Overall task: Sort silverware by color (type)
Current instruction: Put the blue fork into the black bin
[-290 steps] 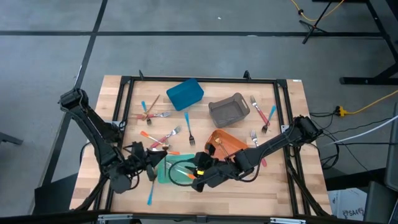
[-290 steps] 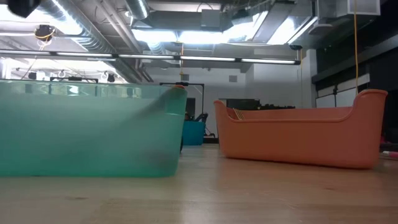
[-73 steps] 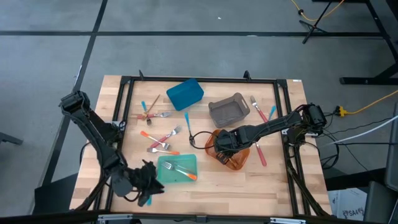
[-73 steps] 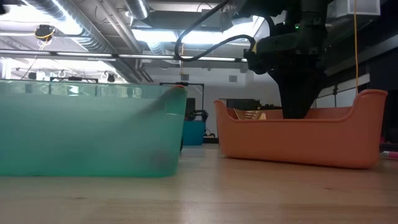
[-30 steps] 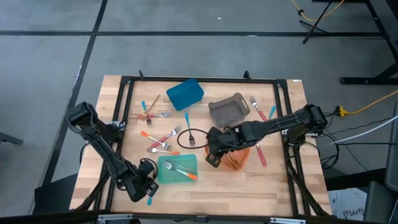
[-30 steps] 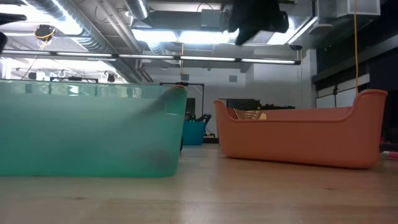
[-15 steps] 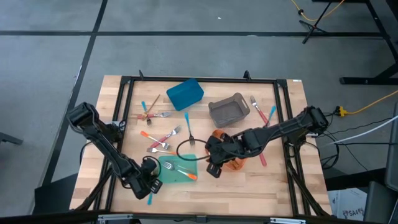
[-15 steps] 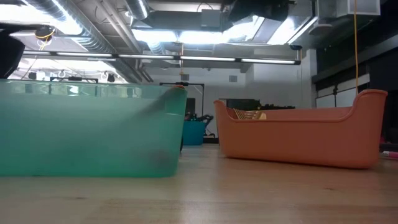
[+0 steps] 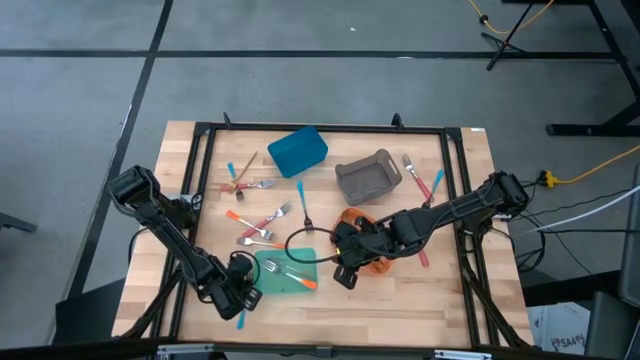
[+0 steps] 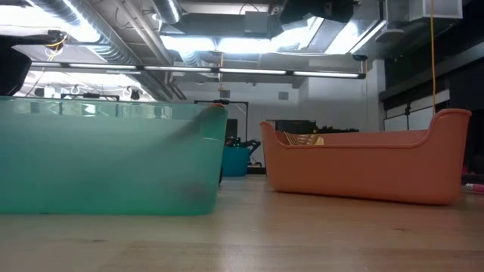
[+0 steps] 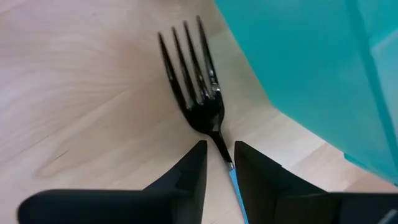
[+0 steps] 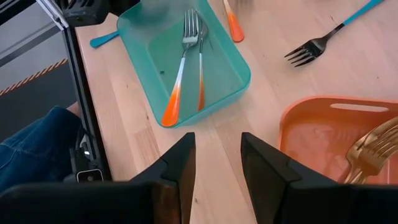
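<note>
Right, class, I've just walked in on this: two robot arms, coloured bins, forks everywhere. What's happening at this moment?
Forks are being sorted into bins by handle colour. The left hand is down at the table beside the teal bin, its fingers straddling the neck of a blue-handled fork. The right hand hovers open and empty between the teal bin, which holds two orange-handled forks, and the orange bin, which holds gold ones. Other forks lie loose on the table.

Blue-handled fork flat on wood; two orange-handled forks in teal bin.
</note>
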